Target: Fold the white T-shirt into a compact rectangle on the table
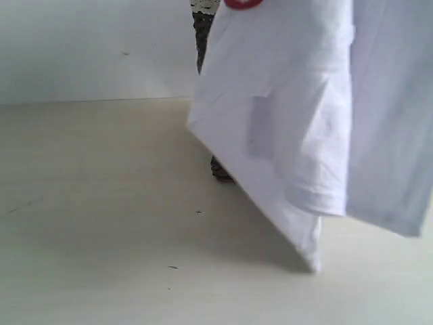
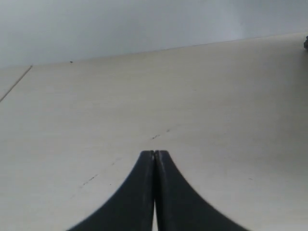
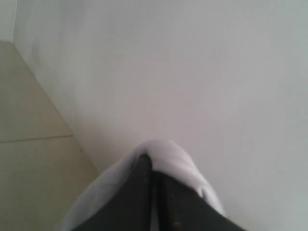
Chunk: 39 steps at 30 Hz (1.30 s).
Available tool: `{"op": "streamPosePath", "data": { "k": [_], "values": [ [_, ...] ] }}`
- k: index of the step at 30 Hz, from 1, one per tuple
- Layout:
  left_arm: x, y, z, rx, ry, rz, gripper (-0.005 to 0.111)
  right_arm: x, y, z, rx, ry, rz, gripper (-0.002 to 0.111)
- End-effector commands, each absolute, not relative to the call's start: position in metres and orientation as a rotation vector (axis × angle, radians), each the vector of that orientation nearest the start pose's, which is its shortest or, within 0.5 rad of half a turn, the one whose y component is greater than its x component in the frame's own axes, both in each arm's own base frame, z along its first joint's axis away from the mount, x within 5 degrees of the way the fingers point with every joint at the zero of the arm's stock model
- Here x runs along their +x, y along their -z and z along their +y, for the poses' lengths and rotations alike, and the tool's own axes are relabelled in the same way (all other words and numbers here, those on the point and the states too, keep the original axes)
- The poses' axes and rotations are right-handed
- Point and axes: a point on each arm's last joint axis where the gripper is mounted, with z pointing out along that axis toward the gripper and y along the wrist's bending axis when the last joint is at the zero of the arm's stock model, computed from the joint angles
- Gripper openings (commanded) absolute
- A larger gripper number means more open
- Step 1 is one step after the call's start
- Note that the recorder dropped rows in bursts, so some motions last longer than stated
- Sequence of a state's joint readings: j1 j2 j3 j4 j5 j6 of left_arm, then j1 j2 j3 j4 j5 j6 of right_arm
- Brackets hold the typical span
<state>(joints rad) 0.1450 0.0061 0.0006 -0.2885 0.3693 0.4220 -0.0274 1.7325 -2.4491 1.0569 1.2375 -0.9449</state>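
The white T-shirt (image 1: 284, 122) hangs in the air at the right of the exterior view. A sleeve droops and its end hangs above the table (image 1: 101, 217). A bit of red lettering (image 1: 242, 3) shows at the top edge. In the right wrist view my right gripper (image 3: 151, 166) is shut on a bunch of the shirt's fabric (image 3: 175, 161), which wraps over the fingertips. My left gripper (image 2: 154, 153) is shut with nothing in it, above bare table (image 2: 192, 96). Neither gripper shows in the exterior view.
A dark woven object (image 1: 201, 40) stands behind the hanging shirt, and its base (image 1: 220, 170) peeks out below the cloth. A pale wall (image 1: 88, 47) runs along the table's far edge. A few small dark specks (image 1: 198, 212) mark the tabletop.
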Motion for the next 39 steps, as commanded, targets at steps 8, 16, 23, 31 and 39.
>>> {"op": "streamPosePath", "data": {
  "k": [8,16,23,31,39],
  "values": [
    [0.054,-0.182,-0.002,0.081,-0.110,1.831,0.000,0.289,-0.555,0.181,-1.216,-0.764,1.320,0.000],
    [0.054,-0.182,-0.002,0.081,-0.110,1.831,0.000,0.270,-0.544,0.234,-1.358,-0.940,1.163,0.000],
    [0.054,-0.182,-0.002,0.081,-0.110,1.831,0.000,0.296,-0.530,0.216,-1.279,-0.730,1.444,0.000],
    [0.054,-0.182,-0.002,0.081,-0.110,1.831,0.000,0.342,-0.507,0.158,-1.117,-0.540,1.686,0.000],
    [0.054,-0.182,-0.002,0.081,-0.110,1.831,0.000,0.349,-0.463,0.116,-1.008,-0.692,1.868,0.000]
  ]
}}
